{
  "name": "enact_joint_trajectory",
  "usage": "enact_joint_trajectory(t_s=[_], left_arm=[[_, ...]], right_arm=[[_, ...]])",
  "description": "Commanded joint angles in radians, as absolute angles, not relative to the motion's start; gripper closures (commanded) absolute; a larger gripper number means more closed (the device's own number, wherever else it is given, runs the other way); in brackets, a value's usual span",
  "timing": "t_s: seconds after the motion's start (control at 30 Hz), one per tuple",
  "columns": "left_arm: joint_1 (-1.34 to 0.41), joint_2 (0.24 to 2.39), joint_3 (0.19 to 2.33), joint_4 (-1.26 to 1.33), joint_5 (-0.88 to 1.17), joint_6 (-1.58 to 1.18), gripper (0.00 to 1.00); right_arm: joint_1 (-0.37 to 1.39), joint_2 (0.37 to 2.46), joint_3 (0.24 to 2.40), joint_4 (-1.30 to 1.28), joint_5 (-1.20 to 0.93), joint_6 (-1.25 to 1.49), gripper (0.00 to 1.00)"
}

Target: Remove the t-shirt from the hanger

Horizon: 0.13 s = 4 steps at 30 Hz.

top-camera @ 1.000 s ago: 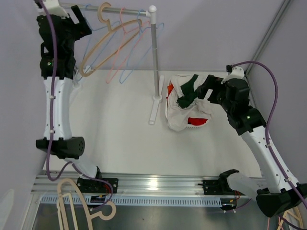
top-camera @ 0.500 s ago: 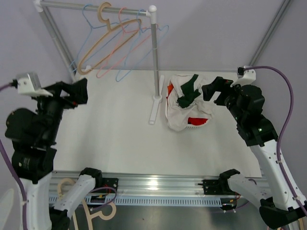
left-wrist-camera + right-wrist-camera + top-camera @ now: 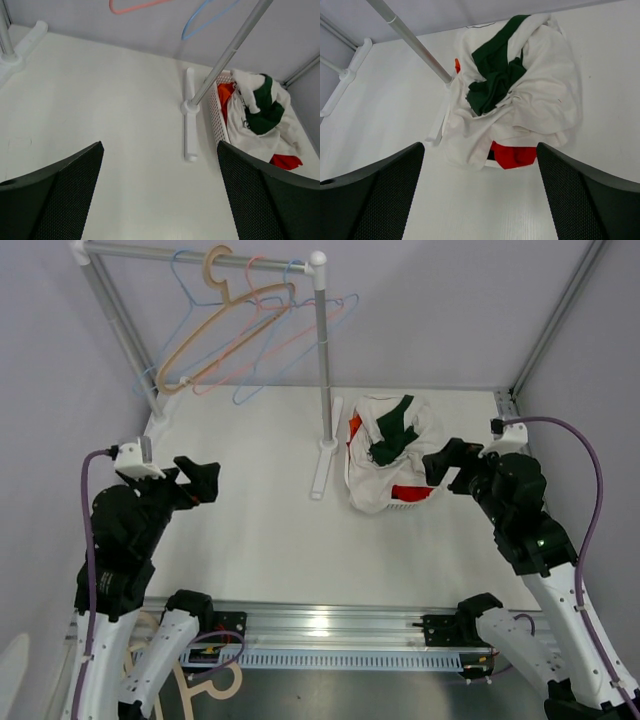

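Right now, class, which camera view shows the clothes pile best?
The right wrist view: the clothes pile sits central and large, with its white, green and red folds clear. The top view shows all of it, but smaller. The left wrist view pushes it to the right edge, though it shows the basket wall.

1. I count 4 hangers (image 3: 209, 262) on the rack: 2 blue, 1 pink, 1 tan.
2. I see 1 rack (image 3: 322, 350) holding them.
3. 1 basket (image 3: 218, 112), with 1 heap of clothes (image 3: 530, 95) inside.
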<state>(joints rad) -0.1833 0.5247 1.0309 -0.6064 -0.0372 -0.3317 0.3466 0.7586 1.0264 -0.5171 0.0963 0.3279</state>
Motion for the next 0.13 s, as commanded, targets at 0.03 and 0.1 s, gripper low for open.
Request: enact_joint_trajectory(t_s=[0.03, 0.1], left_arm=[[-0.189, 0.552, 1.003, -0.606, -0.031, -0.334, 0.00], [-0.189, 0.554, 0.989, -0.591, -0.023, -0.334, 0.01]], right_arm=[[0.345, 0.732, 1.028, -0.512, 0.086, 0.316, 0.03], [0.345, 0.735, 1.026, -0.514, 0.080, 0.318, 0.00]])
